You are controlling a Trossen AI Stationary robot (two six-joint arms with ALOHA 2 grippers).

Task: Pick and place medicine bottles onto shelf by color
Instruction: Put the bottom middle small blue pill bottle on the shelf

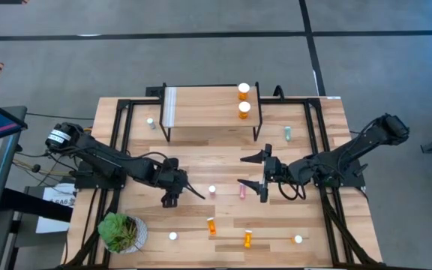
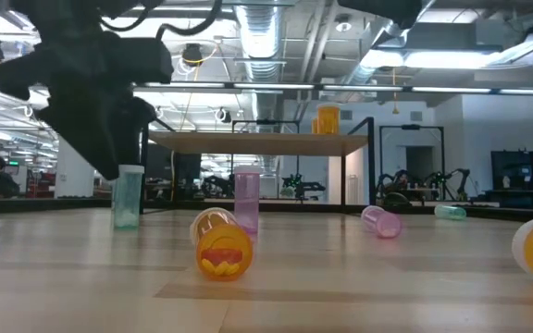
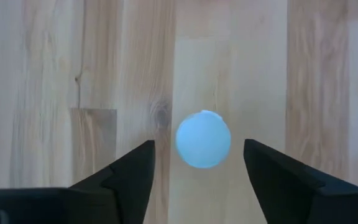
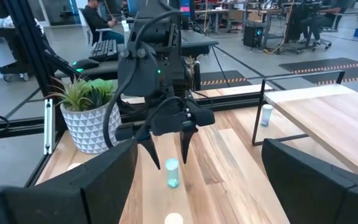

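Left wrist view shows my left gripper [image 3: 199,171] directly above an upright pale green bottle [image 3: 203,139], fingers apart, not touching it. Two orange bottles [image 1: 244,91] stand on the shelf [image 1: 208,109]; my right gripper [image 1: 259,172] waits open mid-table.

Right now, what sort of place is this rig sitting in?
Most likely an open robotics lab or workshop: exposed ceiling ducts and strip lights overhead, more arm rigs standing behind the table, and a person seated at a computer workbench on the grey floor.
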